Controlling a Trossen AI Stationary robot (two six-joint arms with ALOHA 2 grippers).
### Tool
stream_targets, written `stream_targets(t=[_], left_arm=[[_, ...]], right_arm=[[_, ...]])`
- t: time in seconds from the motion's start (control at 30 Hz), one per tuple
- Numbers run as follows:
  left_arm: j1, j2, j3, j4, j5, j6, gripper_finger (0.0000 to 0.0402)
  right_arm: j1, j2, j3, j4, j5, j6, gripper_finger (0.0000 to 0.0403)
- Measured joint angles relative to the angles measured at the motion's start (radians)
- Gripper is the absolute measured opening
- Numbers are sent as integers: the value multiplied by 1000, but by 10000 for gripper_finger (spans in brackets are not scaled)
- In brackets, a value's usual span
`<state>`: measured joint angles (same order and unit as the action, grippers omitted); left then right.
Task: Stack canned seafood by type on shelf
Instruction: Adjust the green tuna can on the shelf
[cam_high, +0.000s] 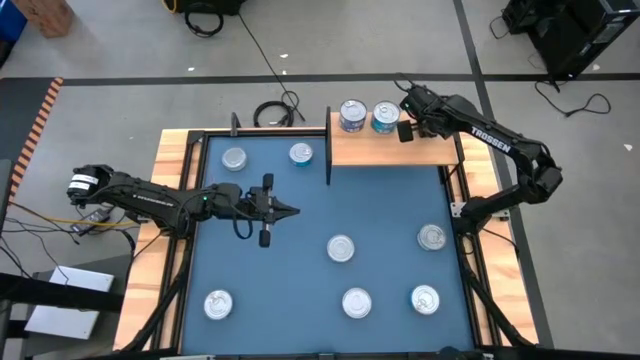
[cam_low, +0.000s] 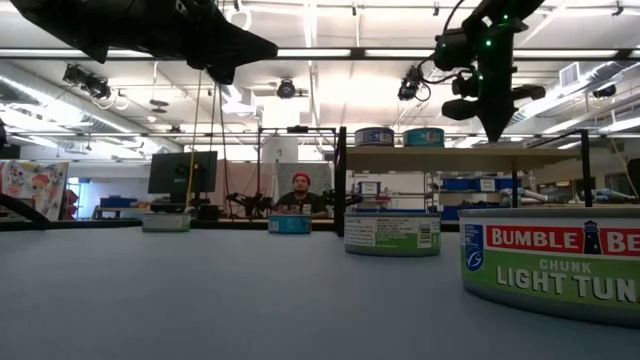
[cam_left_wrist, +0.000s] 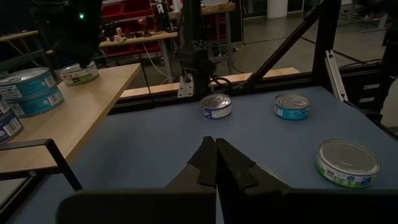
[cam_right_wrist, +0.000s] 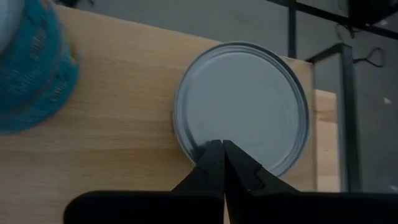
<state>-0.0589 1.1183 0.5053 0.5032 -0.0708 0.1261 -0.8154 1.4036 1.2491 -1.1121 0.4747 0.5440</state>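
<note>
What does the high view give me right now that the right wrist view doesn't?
Only the high view: the left gripper, shut, over the blue mat, and the seven tins loose on it, such as one near the middle.

Only the right wrist view: the right gripper shut, just above a silver tin lid, holding nothing.

Both: the wooden shelf carrying tins, including a teal-labelled tin.

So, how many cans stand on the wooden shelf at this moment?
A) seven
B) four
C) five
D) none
C: two stacks of two cans stand side by side on the shelf, with one more can under the right gripper; the other cans lie on the blue mat.
</note>
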Motion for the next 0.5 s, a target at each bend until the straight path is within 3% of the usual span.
stream_targets(t=[0.5], left_arm=[[0,0,0,0,0,0,1]], right_arm=[[4,-2,23,34,-31,-47,4]])
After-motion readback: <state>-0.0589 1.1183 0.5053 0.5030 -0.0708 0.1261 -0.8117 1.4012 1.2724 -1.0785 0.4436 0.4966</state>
